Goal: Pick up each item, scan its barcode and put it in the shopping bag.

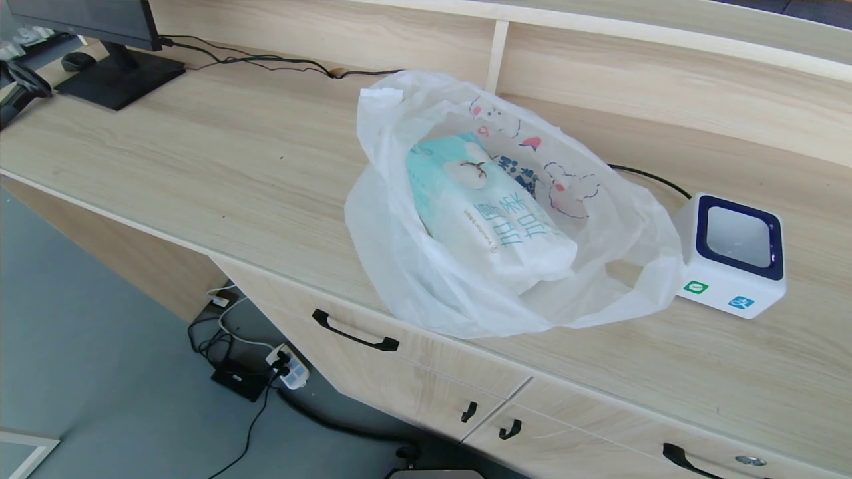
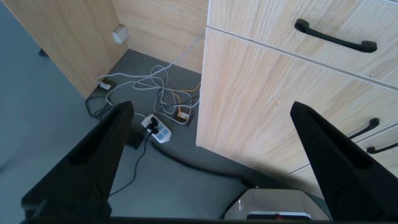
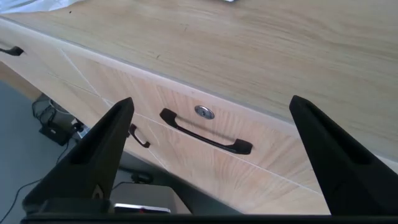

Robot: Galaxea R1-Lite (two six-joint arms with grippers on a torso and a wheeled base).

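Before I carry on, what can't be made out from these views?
- Head view: the pack's barcode, since its other faces are turned away into the bag.
- Head view: anything under the pack, hidden by it and the bag's folds.
- Head view: the monitor's screen, cut off by the top edge.
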